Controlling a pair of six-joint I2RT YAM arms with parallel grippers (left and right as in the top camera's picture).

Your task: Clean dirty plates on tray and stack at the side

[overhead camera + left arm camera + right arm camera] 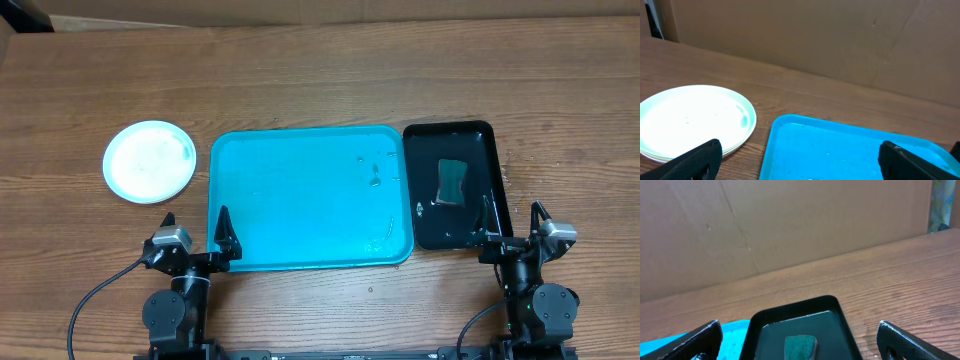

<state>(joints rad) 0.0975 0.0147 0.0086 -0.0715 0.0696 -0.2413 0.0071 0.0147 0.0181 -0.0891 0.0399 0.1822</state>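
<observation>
The turquoise tray (300,200) lies mid-table with no plates on it, only a few drops and specks near its right side. The plates (150,161) sit in a stack on the wood left of the tray, a white one on top; the ones beneath show only as edges. The stack also shows in the left wrist view (692,120) beside the tray's corner (840,150). My left gripper (196,226) is open and empty at the tray's front left corner. My right gripper (512,222) is open and empty at the front of the black tray.
A smaller black glossy tray (485,150) stands right of the turquoise tray and holds a green sponge (452,181), also seen in the right wrist view (800,346). A cardboard wall runs along the table's far edge.
</observation>
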